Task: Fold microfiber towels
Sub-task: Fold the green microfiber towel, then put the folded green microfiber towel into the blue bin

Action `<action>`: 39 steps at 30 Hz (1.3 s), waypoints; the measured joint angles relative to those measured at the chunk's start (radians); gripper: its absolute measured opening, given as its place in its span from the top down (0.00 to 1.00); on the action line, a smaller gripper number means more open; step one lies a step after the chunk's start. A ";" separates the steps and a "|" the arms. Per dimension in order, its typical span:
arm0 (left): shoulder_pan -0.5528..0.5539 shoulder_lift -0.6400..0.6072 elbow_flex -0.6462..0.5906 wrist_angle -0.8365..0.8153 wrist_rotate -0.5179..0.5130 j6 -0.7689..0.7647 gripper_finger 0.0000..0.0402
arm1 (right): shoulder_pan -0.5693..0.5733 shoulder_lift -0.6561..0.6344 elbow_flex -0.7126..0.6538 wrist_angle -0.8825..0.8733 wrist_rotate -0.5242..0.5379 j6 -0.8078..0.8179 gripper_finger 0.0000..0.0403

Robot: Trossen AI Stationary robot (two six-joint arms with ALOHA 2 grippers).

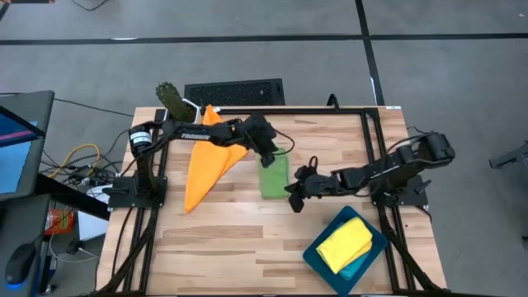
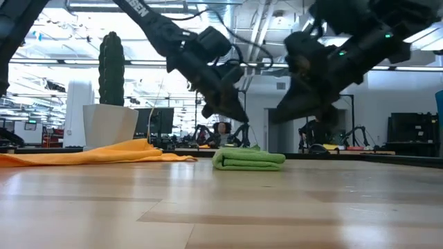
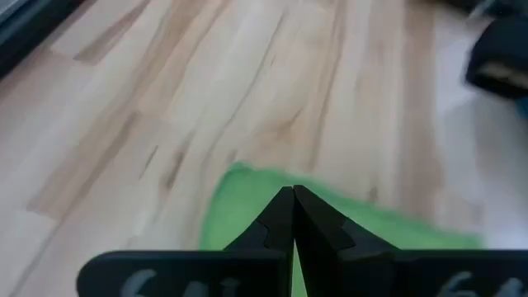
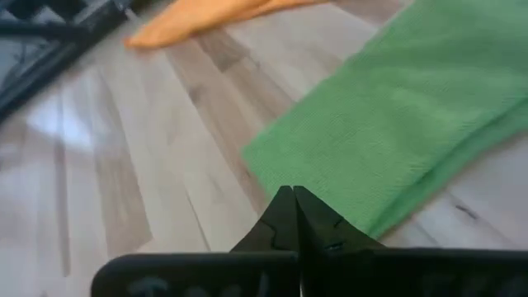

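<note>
From above, the green towel (image 1: 274, 176) lies folded into a narrow rectangle at the middle of the wooden table (image 1: 247, 247). The left gripper (image 1: 270, 158) hangs over its far end and the right gripper (image 1: 294, 198) sits just off its near right corner. The orange towel (image 1: 208, 161) is spread loose and unfolded to the left, under the left arm. At the near right, the yellow towel (image 1: 345, 242) rests folded on a light blue one (image 1: 360, 265) in the dark teal tray (image 1: 318, 254).

From table height, the green towel (image 2: 248, 159) shows as a flat stack of layers, and both grippers hang above it, clear of the cloth. The orange towel (image 2: 97, 153) lies low and rumpled to the left.

In the left wrist view, the left gripper (image 3: 293, 198) has its fingers pressed together with nothing between them, and the green towel (image 3: 247, 206) lies just beyond the tips.

In the right wrist view, the right gripper (image 4: 293, 198) is likewise pressed together and empty, with the green towel (image 4: 396, 115) ahead and the orange towel (image 4: 206, 21) farther off.

The green fold looks finished, so this reads as the pause between folding and stowing. The next move probably calls for a gripper to spread, pinch the whole stack so the layers stay together, and carry it to the tray. After that, the orange towel remains to be folded.
</note>
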 joint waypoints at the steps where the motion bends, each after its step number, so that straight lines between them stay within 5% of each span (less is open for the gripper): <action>1: 0.012 0.003 -0.001 -0.018 0.014 0.023 1.00 | -0.005 0.021 0.018 -0.012 -0.005 -0.009 0.98; 13: 0.044 0.123 -0.039 -0.053 0.123 0.066 1.00 | -0.040 0.237 0.098 -0.111 -0.116 0.043 0.98; 23: 0.095 0.081 -0.037 -0.121 0.053 -0.033 1.00 | -0.183 0.092 0.092 -0.458 -0.066 -0.120 0.98; 30: 0.088 0.076 -0.038 -0.148 0.159 -0.209 1.00 | -0.373 -0.019 0.090 -0.553 -0.059 -0.204 0.97; 34: 0.090 0.011 -0.019 -0.156 0.165 -0.207 1.00 | -0.417 -0.122 0.126 -0.616 -0.062 -0.123 0.94; 39: 0.108 -0.097 -0.006 -0.142 0.145 -0.209 1.00 | -0.447 -0.223 0.210 -0.894 -0.079 0.233 0.95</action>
